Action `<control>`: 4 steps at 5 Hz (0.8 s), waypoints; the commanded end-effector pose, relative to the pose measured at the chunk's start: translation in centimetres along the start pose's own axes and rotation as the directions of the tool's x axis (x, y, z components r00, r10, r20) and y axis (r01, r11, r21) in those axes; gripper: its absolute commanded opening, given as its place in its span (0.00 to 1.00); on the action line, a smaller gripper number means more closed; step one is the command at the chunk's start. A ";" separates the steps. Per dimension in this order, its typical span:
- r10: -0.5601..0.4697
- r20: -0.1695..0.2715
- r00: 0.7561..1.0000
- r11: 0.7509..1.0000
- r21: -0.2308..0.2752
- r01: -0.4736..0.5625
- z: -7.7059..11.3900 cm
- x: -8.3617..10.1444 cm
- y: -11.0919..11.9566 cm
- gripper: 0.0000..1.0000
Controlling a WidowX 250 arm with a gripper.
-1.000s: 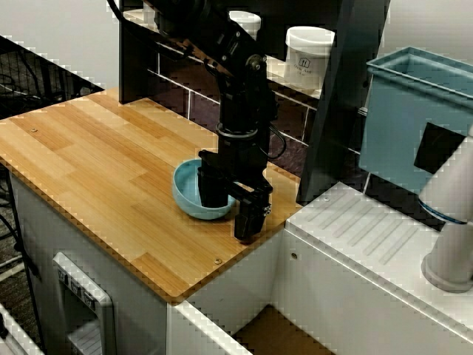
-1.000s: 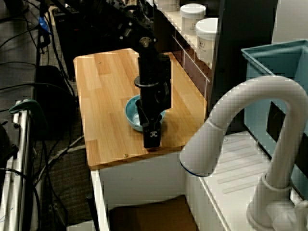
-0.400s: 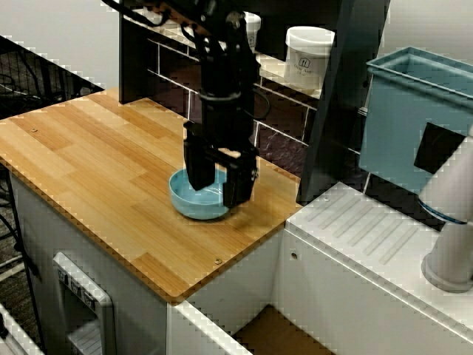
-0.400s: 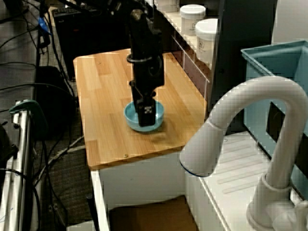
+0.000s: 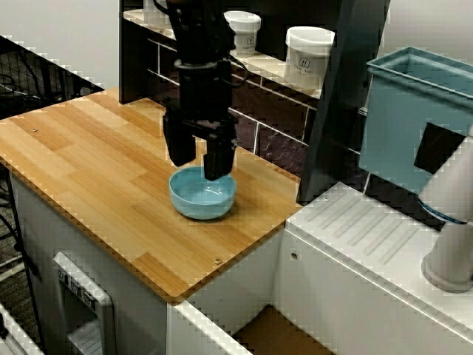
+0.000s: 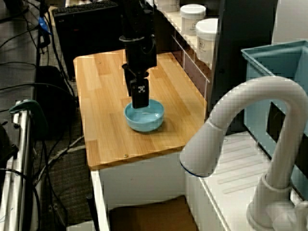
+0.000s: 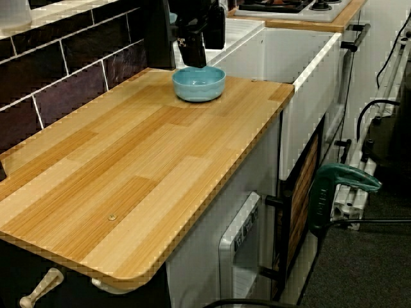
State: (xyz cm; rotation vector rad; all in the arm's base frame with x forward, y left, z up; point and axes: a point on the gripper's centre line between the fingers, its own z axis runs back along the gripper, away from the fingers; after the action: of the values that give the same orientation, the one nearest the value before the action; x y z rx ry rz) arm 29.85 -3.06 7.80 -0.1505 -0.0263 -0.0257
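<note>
Pincer [image 5: 197, 168] is open, moderately wide. In the high view across the counter I see a clear gap between the two black fingers [image 5: 180, 151], with nothing in it. It points straight down and holds nothing.

It hangs over the light blue bowl [image 5: 203, 194], at the bowl's back rim, towards the tiled wall. In the view from behind the tap, one finger's tip overlaps the far rim of the bowl [image 6: 144, 115]. In the low view along the counter, the pincer [image 7: 192, 56] looks just above the bowl [image 7: 199, 83], tips very close to the rim. I can't tell if a tip touches the rim.

The bowl sits upright on the wooden counter [image 5: 89, 155], near the corner closest to the sink side, and looks empty inside.

- Two white jars [image 5: 309, 55] stand on the shelf [image 5: 273, 72] behind the arm, well apart from the bowl.
- A blue bin [image 5: 414, 111] is off to the side, past the dark post.
- A white tap [image 6: 240, 120] is in the foreground of its view.
</note>
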 end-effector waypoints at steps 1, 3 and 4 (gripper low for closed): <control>0.013 0.082 0.997 0.999 0.030 -0.015 2.1 -0.1 2.9 1.00; 0.025 0.089 0.996 0.999 0.041 -0.029 0.6 0.2 3.5 1.00; 0.040 0.081 0.996 0.998 0.050 -0.044 -0.8 0.8 3.8 1.00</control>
State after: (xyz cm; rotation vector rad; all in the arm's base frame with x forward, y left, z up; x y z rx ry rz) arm 30.40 0.65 5.37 -0.1053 -0.0635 0.0253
